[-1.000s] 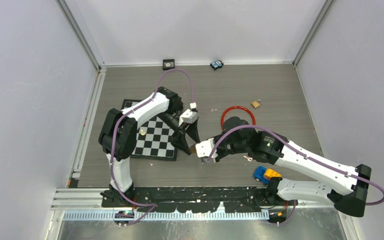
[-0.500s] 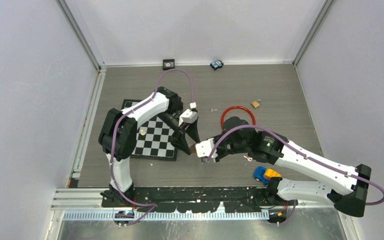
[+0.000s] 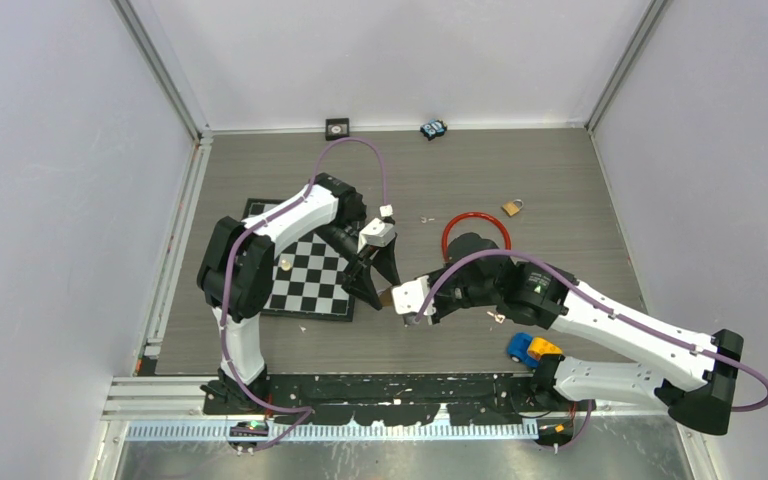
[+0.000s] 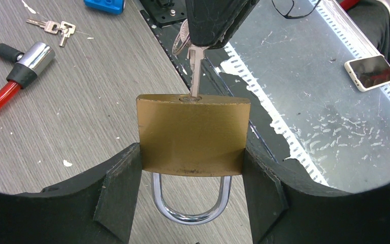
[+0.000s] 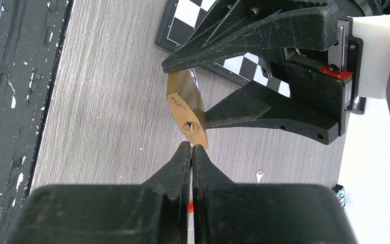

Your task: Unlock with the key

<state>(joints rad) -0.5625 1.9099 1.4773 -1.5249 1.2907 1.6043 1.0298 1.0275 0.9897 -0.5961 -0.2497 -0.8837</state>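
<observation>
Grey wood-grain table (image 3: 460, 170), white walls all round, and the action is packed into the middle, just off the corner of the chessboard (image 3: 310, 275). The left gripper (image 4: 192, 157) has its fingers spread wide, one on each narrow side of the brass padlock (image 4: 192, 134), holding it clear of the surface. The shackle (image 4: 190, 216) points back toward the left wrist and the keyway (image 5: 190, 126) faces straight out at the other arm.

And there's the right gripper (image 5: 191, 150), fingers pinched tight together on the head of the key (image 4: 195, 71). The blade reaches from those fingertips into the keyway. From the left wrist view a fair stretch of blade shows outside the body, so I'd say it's only partly seated.

Now here's what matters: the key's long axis runs in line with the padlock's own length, tip toward the shackle end, and right off the nose of the right gripper. Looks near square to the face, maybe a hair off. So the right arm drives it, a push along that line and then a twist about it, while the left just holds firm. Any tilt and that thin blade could bind.

The red cable lock (image 3: 475, 222) and the spare keys (image 4: 51, 26) lie off to the side, out of play.
</observation>
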